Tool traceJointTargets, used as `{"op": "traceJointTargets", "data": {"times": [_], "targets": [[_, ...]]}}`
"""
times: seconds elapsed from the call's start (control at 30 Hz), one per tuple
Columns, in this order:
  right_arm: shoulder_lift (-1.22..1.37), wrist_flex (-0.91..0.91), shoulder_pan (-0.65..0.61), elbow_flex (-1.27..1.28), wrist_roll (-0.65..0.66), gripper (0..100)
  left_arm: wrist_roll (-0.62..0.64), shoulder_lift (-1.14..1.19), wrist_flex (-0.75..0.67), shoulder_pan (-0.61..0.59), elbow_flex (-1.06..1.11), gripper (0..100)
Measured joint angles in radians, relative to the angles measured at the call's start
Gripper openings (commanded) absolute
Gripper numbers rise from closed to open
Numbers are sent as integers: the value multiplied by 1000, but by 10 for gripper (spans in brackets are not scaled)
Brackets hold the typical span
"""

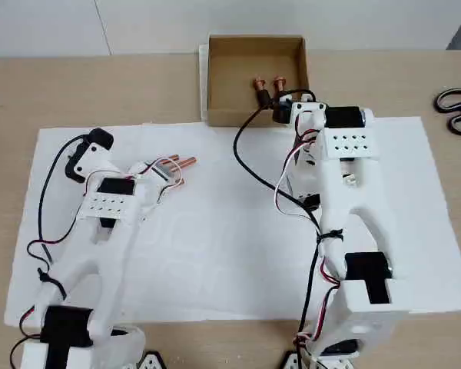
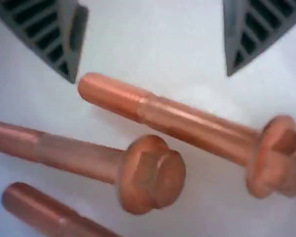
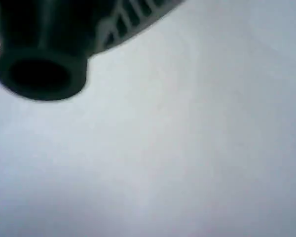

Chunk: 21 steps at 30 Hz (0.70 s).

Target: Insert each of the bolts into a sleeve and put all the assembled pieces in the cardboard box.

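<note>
White paper (image 1: 230, 246) covers most of a wooden table (image 1: 61, 84), with the cardboard box (image 1: 253, 38) at its far edge and scissors (image 1: 457, 109) off to one side. Inside the box lie two assembled pieces (image 1: 267, 86), their copper heads pointing away from the arms. The left gripper (image 2: 152, 76) hangs over the loose bolts (image 1: 183, 162) on the paper, its fingers (image 2: 49, 34) spread wide and touching nothing. The first bolt (image 2: 187, 126) lies slantwise across the gap between them. Its plain end is just beside one fingertip, and its flanged head is partly cut off at the picture's edge. The second bolt (image 2: 113, 165) lies just beside it, hexagonal head turned toward the camera. The third bolt (image 2: 39, 210) shows as a stub of shank, the rest cut off. At the right arm's wrist a black sleeve (image 3: 39, 71) shows its open mouth above the paper, next to a ribbed grey part of the right gripper (image 3: 123, 22). Whether that gripper clamps the sleeve cannot be told, and the sleeve's body is cut off.
</note>
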Motion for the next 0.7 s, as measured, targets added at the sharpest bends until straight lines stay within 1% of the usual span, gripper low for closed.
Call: {"op": "traceJointTargets", "data": {"times": [0.17, 0.3, 0.53, 0.7], "targets": [[0, 0, 0, 0, 0, 4, 0, 3, -14, 2, 6, 184], [0, 12, 0, 0, 0, 4, 0, 57, -32, 0, 6, 184], [0, 12, 0, 0, 0, 5, 34, 135, -35, -15, -23, 184], [0, 12, 0, 0, 0, 5, 40, 140, -35, -15, -35, 184]]}}
